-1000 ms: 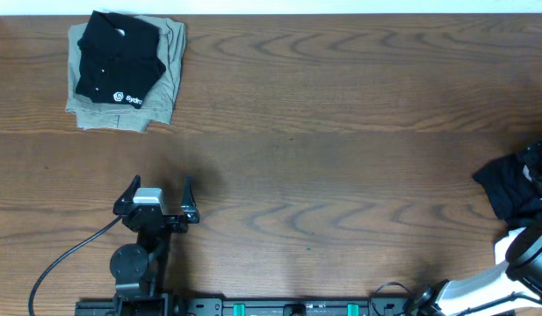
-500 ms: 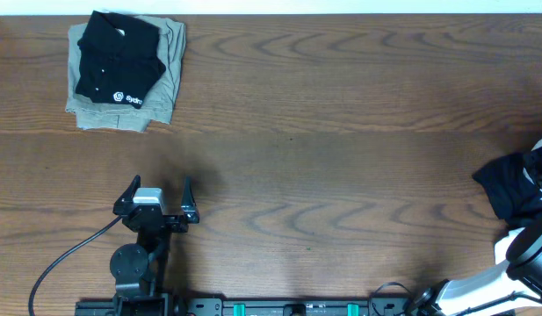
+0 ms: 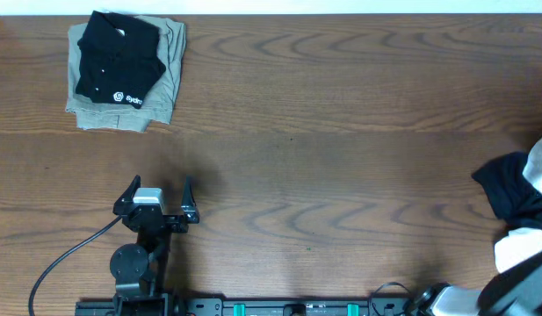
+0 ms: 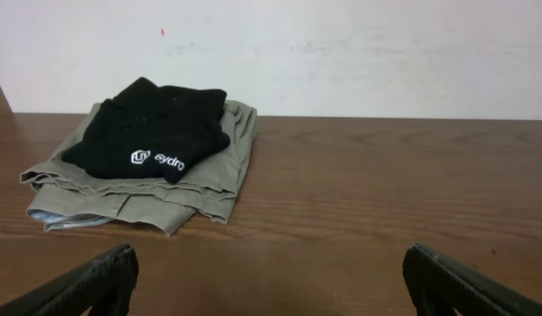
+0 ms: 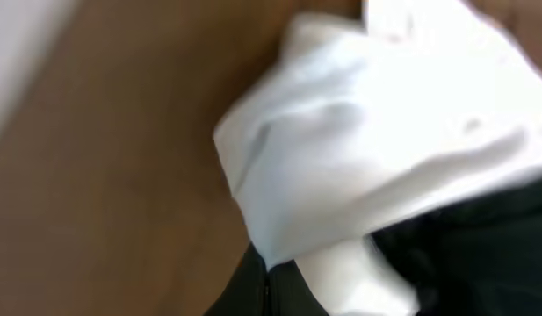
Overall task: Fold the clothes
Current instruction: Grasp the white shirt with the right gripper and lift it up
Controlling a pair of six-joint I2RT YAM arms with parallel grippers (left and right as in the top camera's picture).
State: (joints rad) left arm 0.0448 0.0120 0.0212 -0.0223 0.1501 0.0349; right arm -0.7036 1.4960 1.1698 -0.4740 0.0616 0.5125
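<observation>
A: Left side first?

B: Overhead, upper left: folded khaki garment (image 3: pixel 121 117) with a folded black shirt (image 3: pixel 117 61) lying on top. Lower left: left gripper (image 3: pixel 156 195), jaws spread wide with nothing between them, over bare table (image 3: pixel 341 158). A cable (image 3: pixel 64 254) curves off toward the bottom left corner.

A: Does the left wrist add anything?

B: The shirt's white logo is clearer there, near its front edge. A pale wall (image 4: pixel 341 53) stands behind the pile; overhead gives only a sliver of it. Of the gripper, only two fingertips (image 4: pixel 86 281) show, one in each bottom corner, far apart.

A: The middle?

B: Just wood grain.

A: Right side?

B: Overhead: a dark cloth (image 3: pixel 512 189) is heaped at the right edge and cut off by the frame. There's a white patch at the edge just above it, and I can't tell what it is. The right arm (image 3: pixel 455 300) is in the lower right corner, mostly out of frame. The right gripper isn't visible there.

A: Right wrist?

B: Blurry and very close. The white shirt (image 5: pixel 385 149) is bunched up, filling the centre and upper right. Dark cloth touches it at lower right, and there's table wood at left. Part of that shirt shows overhead, just below the dark cloth. I can't make out the fingers. The right gripper is closed tight, but I can't tell whether any fabric is pinched in it.
</observation>
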